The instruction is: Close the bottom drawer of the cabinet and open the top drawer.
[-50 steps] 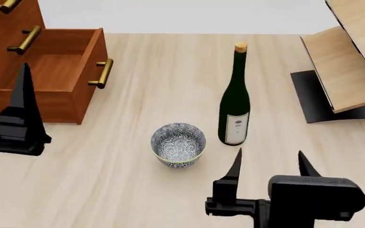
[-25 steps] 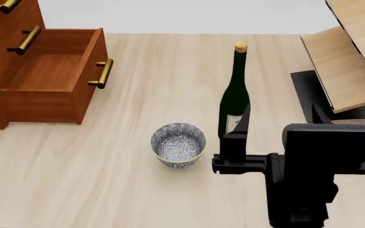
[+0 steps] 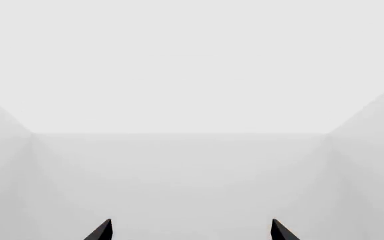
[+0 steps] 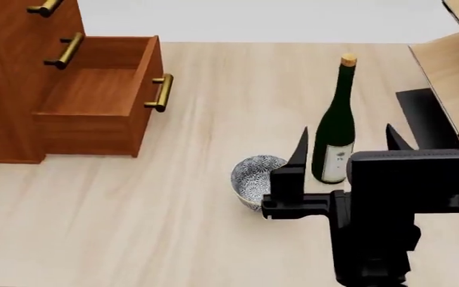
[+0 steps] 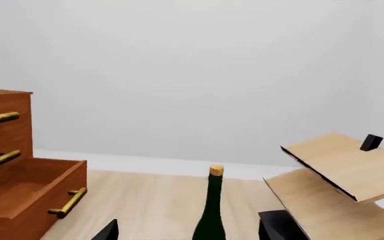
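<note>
Setting: pale wooden table (image 4: 134, 227) before a plain grey wall.
Cabinet (image 4: 6, 78): at the table's far left; bottom drawer (image 4: 102, 101) pulled out and empty, top drawer (image 4: 46, 7) pushed in.
Right gripper (image 4: 345, 149): fingers spread, holding nothing, raised before a green bottle (image 4: 334, 128) and patterned bowl (image 4: 252, 176).
Left gripper (image 3: 192, 231): fingers apart, facing blank wall.
Rack (image 5: 339, 170): far right.

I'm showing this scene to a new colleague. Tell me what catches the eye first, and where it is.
The bottom drawer stands pulled out of the cabinet at the far left of the head view, its brass handle facing the table's middle. Near the centre a tall green bottle stands upright, with a patterned bowl beside it. The black right pincer, jaws apart, looms in front of both.
</note>
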Robot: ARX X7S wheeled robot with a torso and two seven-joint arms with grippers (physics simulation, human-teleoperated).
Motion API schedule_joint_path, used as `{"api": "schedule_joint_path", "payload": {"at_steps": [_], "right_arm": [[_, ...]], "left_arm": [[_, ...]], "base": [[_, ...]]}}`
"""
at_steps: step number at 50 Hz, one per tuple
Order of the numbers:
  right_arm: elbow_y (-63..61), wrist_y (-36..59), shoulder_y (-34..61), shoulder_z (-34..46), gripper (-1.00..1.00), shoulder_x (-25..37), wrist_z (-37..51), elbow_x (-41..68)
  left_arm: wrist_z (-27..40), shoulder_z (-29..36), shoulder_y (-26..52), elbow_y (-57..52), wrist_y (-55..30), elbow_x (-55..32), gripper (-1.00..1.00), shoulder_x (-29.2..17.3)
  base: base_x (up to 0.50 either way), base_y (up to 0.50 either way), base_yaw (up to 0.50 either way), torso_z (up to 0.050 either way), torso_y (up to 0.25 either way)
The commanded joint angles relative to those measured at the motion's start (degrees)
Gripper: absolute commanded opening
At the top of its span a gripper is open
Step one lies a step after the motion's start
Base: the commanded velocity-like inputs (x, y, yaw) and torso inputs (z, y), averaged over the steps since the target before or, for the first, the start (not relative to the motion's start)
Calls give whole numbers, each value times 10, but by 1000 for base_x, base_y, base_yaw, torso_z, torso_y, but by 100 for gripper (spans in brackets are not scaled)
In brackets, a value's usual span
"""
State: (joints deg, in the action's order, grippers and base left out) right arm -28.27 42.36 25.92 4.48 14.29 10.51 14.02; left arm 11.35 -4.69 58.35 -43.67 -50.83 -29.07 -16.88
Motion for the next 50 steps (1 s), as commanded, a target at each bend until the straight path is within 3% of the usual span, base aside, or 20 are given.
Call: {"api": "schedule_joint_path", "payload": {"at_steps": [1, 42, 50], "right_arm": [[-3, 2, -3, 14, 100, 8, -2, -1], [4, -11, -11, 8, 100, 10, 2, 18], [3, -14, -16, 5, 100, 9, 0, 27]], "left_arm": [[4, -2, 2, -6, -2, -3, 100, -5], [17, 11, 11, -3, 2, -9, 100, -12], [20, 11, 14, -4, 1, -13, 100, -11]], "base": [[0, 500, 0, 0, 0], [0, 500, 0, 0, 0], [0, 23, 0, 0, 0]]}}
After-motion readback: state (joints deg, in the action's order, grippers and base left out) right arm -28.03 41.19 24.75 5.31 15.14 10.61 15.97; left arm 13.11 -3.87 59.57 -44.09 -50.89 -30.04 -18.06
